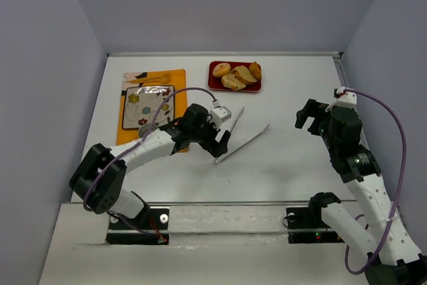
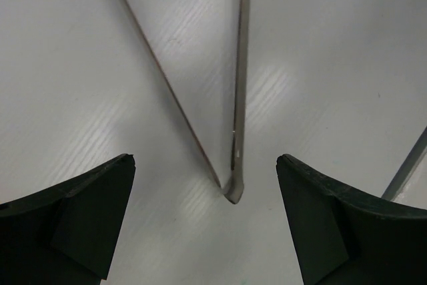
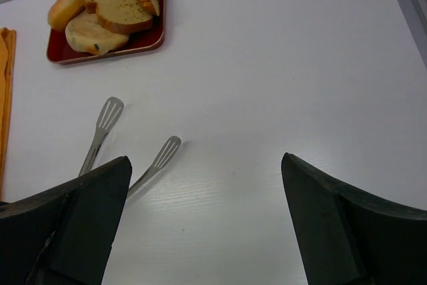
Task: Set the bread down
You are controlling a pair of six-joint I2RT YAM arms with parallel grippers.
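- left gripper: jaws apart, straddling the hinge of the tongs on the desk; lower squarely and close just ahead of the bend.
- right gripper: jaws apart, holding nothing.
- bread sits far back on the red tray.

A: What colours are on the far side?
B: A red tray, and on it the bread — golden brown, with darker crust on some pieces.
A: And on the left?
B: An orange mat. The plate on it is white with a dark rim and small flowers in several colours.
A: The rest?
B: The table is white, the tongs are silver-grey, and the cables are lilac.
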